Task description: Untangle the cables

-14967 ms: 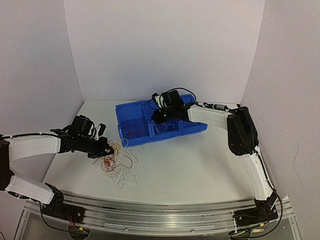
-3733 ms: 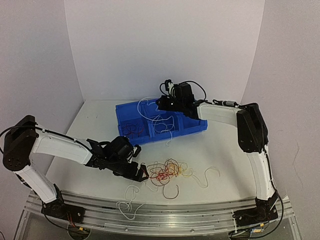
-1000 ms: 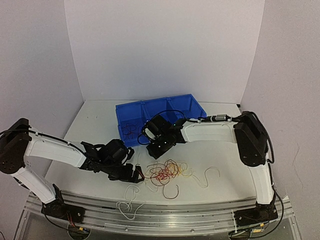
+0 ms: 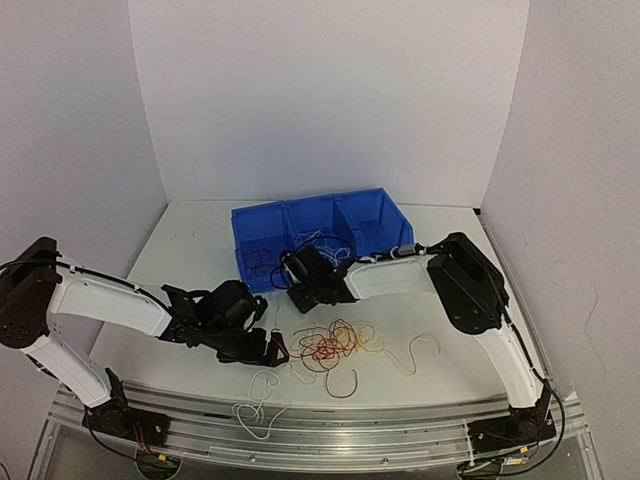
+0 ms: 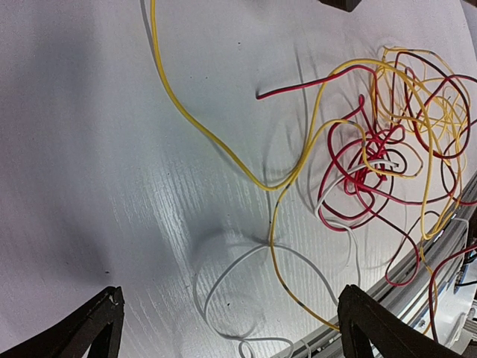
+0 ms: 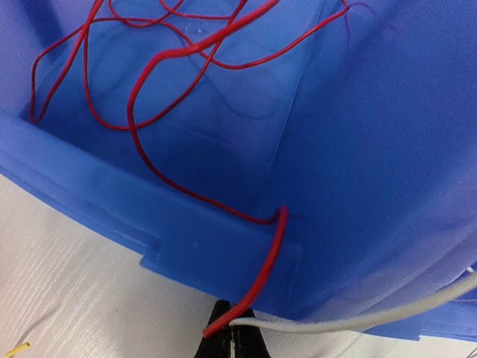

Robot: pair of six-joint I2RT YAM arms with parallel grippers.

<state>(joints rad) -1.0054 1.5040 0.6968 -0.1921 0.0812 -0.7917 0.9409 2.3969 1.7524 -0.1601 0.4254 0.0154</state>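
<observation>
On the desk (image 4: pixel 200 250), forward of the blue bin (image 4: pixel 372 207), the main bundle of cables (image 4: pixel 335 345) lies as a loose tangle of dark red, yellow-orange and white loops. One separate white strand (image 4: pixel 255 412) lies curled at the near edge of the desk, partly over the metal rail (image 4: pixel 400 440).

Left arm: the left pincer (image 4: pixel 275 350) is low over the desk, just beside the left side of the tangle. Its fingers (image 5: pixel 100 328) are spread wide and hold nothing. In the wrist view a long yellow cable (image 5: pixel 209 138) curves across the desk ahead of the fingers and runs into the tangle at the upper right. A white loop (image 5: pixel 223 280) lies flat between the two fingertips, and neither fingertip touches it.

Right arm: the right pincer (image 6: pixel 231 339) sits at the outside of the bin's front wall, at the left end of the bin. Its fingers are pressed together. A red cable (image 6: pixel 160 74) rises out of the left compartment, bends over the front wall and hangs down with its free end just beside the fingertips. A white cable (image 6: pixel 358 319) comes in from the right and meets the fingertips. Whether either strand is clamped cannot be told.

Bin contents: the left compartment holds dark red loops, and the middle compartment holds white ones
</observation>
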